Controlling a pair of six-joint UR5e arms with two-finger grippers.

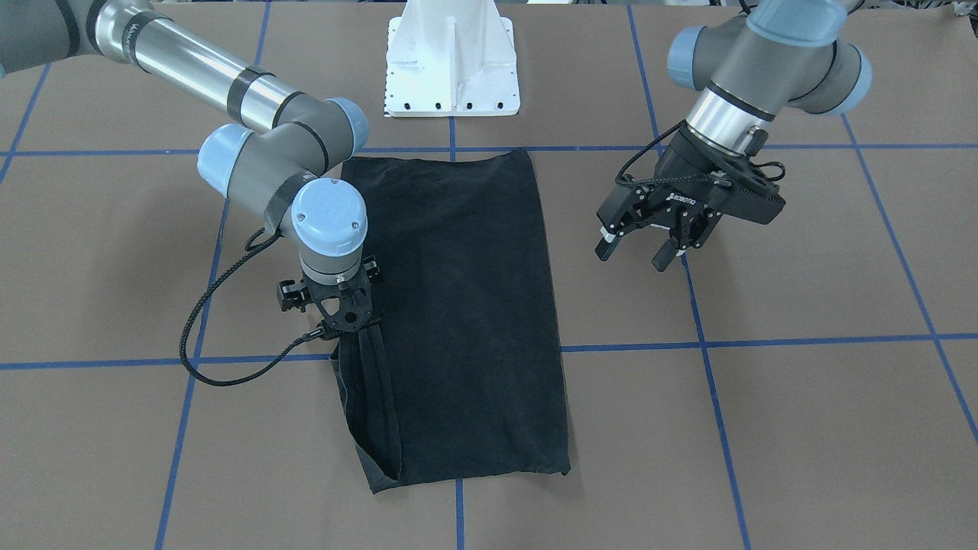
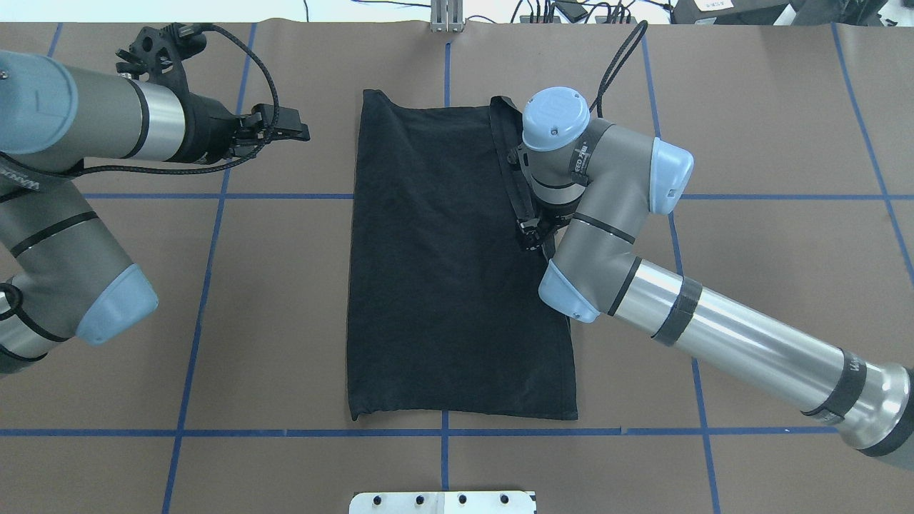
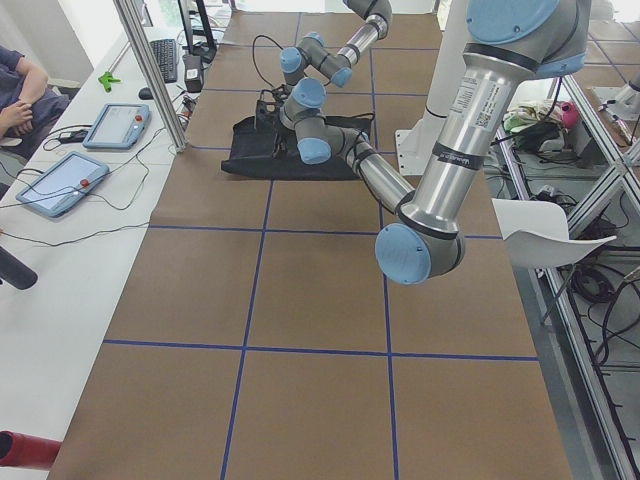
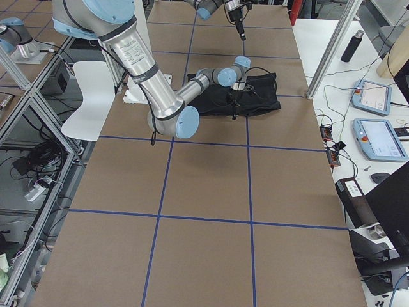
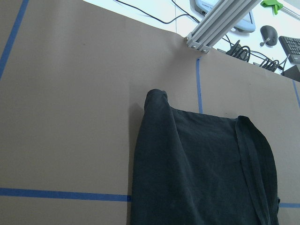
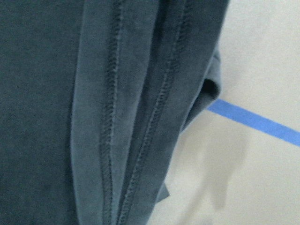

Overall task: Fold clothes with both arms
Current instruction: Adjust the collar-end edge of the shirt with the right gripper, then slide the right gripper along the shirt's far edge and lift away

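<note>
- The right claw (image 1: 348, 327) points straight down at the long edge of the black T-shirt (image 1: 458, 305) on its own side, with that edge directly under it.
- Its fingertips are hidden under the wrist. A narrow ridge of hemmed fabric rises right up into it, but the claw is open over the shirt's edge.
- From this claw the raised strip runs away from the robot to the shirt's far corner. The rest of the shirt lies flat, spreading sideways from the claw towards the other arm.
- The shirt is a long folded rectangle on the brown bench (image 1: 802, 420), and only plain black cloth shows.
- A blue tape line (image 1: 764, 342) passes beneath the shirt just beside the right claw.
- The left claw (image 1: 634, 256) hangs tilted over bare bench with its fingers spread and nothing between them.
- The shirt's other long edge lies beside this claw and apart from it, not touching.
- The white pedestal (image 1: 451, 69) stands behind the shirt's near end, between the two arms.
</note>
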